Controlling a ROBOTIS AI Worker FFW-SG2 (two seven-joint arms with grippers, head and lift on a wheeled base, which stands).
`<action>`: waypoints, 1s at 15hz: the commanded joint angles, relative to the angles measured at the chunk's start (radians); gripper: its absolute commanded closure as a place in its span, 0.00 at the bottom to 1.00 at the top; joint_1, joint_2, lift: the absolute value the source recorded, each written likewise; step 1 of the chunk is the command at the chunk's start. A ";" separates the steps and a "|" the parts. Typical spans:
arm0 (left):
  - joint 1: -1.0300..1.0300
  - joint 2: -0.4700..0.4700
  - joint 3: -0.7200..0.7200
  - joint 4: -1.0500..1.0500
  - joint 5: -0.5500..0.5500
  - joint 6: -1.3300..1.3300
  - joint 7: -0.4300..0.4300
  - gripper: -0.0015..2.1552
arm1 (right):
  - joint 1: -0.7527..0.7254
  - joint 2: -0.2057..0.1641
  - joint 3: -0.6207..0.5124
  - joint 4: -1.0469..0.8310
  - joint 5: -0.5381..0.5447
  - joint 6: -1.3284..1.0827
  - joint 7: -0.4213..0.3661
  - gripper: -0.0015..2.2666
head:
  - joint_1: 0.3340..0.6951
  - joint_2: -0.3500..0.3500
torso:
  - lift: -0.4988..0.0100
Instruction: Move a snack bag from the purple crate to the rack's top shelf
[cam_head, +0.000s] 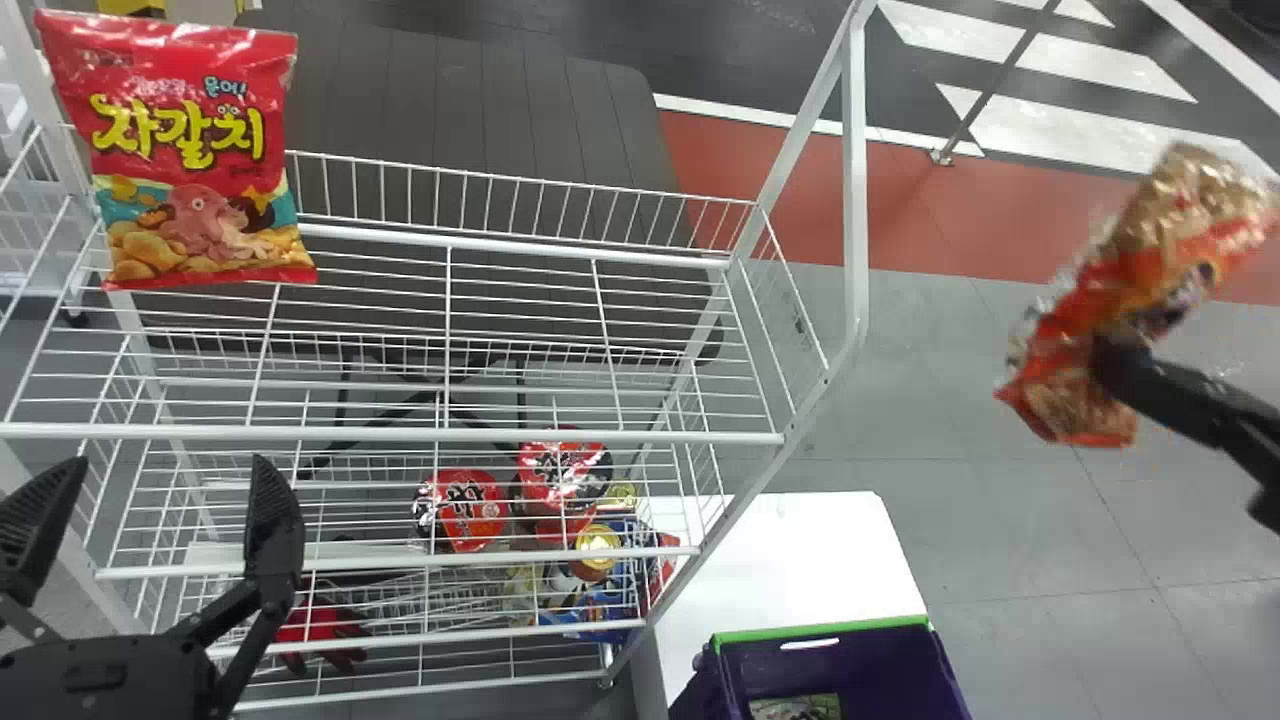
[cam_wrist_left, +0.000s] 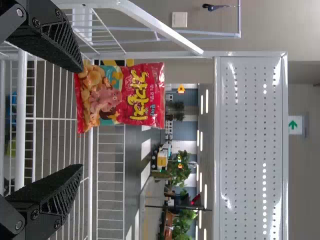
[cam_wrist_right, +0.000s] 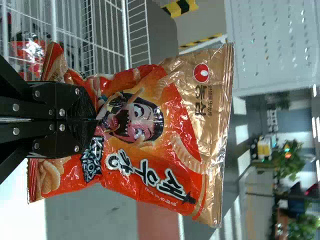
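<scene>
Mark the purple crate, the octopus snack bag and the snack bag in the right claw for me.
Purple crate (cam_head: 820, 629): head view, on its green rim.
Octopus snack bag (cam_head: 190, 155): head view, middle of its printed front.
Held snack bag (cam_wrist_right: 150, 137): right wrist view, middle of its printed front.

Yellow Korean lettering (cam_head: 178, 133) on our red plastic snack bag (cam_head: 205, 215), white lettering (cam_wrist_right: 145, 172) on our orange-gold plastic bag (cam_wrist_right: 150, 132), green-arrow sign (cam_wrist_left: 295, 125) (we spot it) on pale wall (cam_wrist_left: 302, 175)
</scene>
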 joint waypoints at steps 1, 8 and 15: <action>0.002 0.000 -0.003 0.006 -0.003 0.000 0.001 0.07 | -0.086 0.001 0.192 0.004 0.123 0.014 0.005 0.89 | 1.00 0.00 | 0.98; 0.002 0.000 -0.003 0.015 -0.004 0.000 0.006 0.07 | -0.225 0.099 0.718 0.142 0.314 0.014 -0.058 0.89 | 1.00 0.21 | 0.98; 0.002 0.003 0.001 0.019 -0.003 -0.006 0.008 0.07 | -0.178 0.127 0.909 0.392 0.083 0.014 -0.584 0.89 | 1.00 0.39 | 0.98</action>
